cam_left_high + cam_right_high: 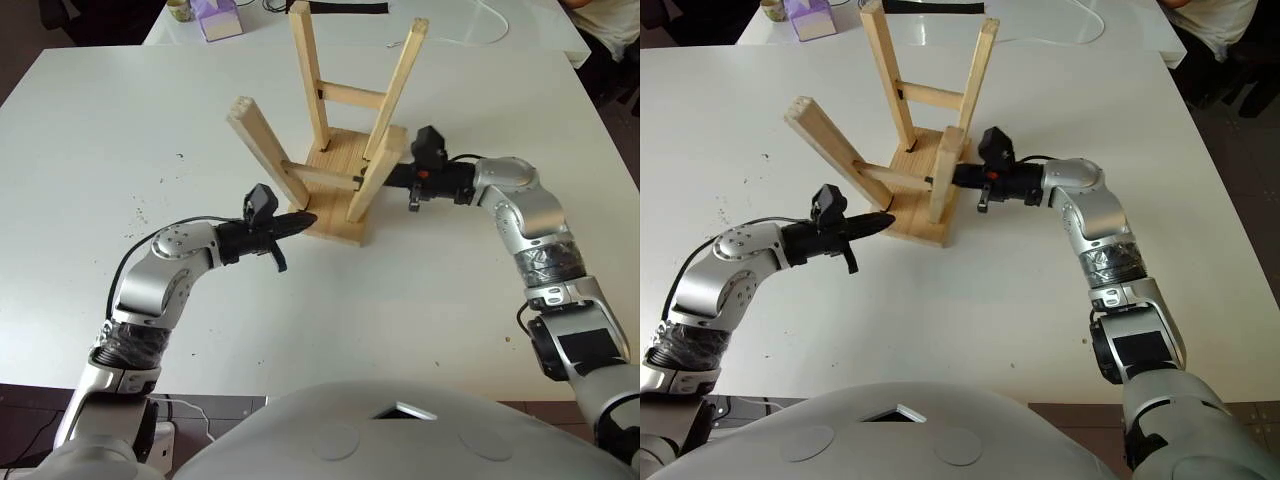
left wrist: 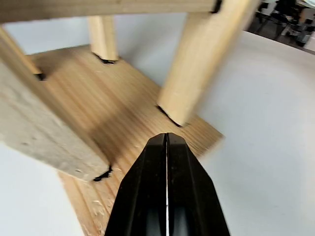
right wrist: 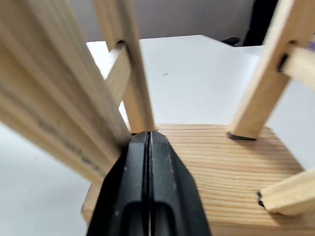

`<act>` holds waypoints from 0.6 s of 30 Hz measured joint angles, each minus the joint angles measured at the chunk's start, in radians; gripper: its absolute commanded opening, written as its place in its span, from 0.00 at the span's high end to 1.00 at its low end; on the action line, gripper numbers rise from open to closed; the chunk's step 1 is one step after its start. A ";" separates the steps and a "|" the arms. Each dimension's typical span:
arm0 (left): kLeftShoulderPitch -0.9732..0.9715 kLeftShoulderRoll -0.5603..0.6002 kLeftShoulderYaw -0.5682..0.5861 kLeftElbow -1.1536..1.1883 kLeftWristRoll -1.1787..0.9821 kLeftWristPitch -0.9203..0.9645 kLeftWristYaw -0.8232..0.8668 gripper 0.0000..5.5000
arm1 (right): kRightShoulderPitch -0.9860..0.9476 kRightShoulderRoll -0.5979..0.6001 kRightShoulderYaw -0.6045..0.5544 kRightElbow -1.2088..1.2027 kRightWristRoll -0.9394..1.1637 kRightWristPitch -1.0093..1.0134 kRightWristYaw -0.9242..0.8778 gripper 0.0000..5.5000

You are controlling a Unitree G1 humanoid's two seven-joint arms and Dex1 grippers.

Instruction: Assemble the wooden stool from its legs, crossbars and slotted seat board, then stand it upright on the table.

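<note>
**Head camera:** A pale wooden stool (image 1: 340,150) stands upside down near the middle of the white tabletop (image 1: 120,120), a little toward the far edge. Its slotted seat board (image 1: 335,228) lies flat, with four legs (image 1: 308,70) pointing up and crossbars (image 1: 350,95) fitted between them. Assembly looks nearly complete, though the near left leg (image 1: 262,140) splays outward and may need seating. Turning the stool onto its feet is not yet done. The left arm lies low across the tabletop, the left gripper (image 1: 300,220) at the board's near left corner. The right arm bends in from the right edge, the right gripper (image 1: 392,178) beside the near right leg.

**Left wrist camera:** The black fingers (image 2: 147,196) are pressed together and hold nothing. They are poised over the board's edge, near the foot of a leg.

**Right wrist camera:** This claw's fingers (image 3: 133,187) are likewise closed and empty. Their tips are beside a leg, partway up and above the board, and I cannot tell whether they touch the wood.
</note>
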 measured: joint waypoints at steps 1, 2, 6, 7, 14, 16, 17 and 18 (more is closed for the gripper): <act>0.026 -0.004 0.021 -0.002 0.014 -0.015 0.030 0.99 | 0.009 0.000 0.017 -0.022 -0.001 0.008 0.017 1.00; 0.045 -0.006 0.037 -0.001 0.025 -0.027 0.050 0.99 | 0.021 -0.001 0.031 -0.051 -0.001 0.023 0.021 1.00; 0.114 -0.035 0.120 0.019 0.056 -0.076 0.132 0.99 | 0.161 0.035 0.079 -0.306 0.040 0.154 -0.041 1.00; 0.146 -0.042 0.142 0.013 0.060 -0.083 0.153 0.99 | 0.196 0.053 0.087 -0.362 0.050 0.191 -0.067 1.00; 0.475 -0.157 0.286 -0.144 0.002 -0.124 0.241 0.99 | 0.160 -0.145 -0.045 -0.290 0.014 0.231 -0.067 1.00; 0.512 -0.176 0.316 -0.193 -0.042 -0.124 0.243 0.99 | 0.103 -0.163 -0.047 -0.128 -0.067 0.164 -0.108 1.00; 0.532 -0.184 0.329 -0.214 -0.054 -0.121 0.245 0.99 | 0.057 -0.158 -0.047 -0.017 -0.114 0.120 -0.153 1.00; 0.545 -0.188 0.330 -0.223 -0.059 -0.118 0.245 0.99 | 0.021 -0.149 -0.046 0.064 -0.143 0.089 -0.190 1.00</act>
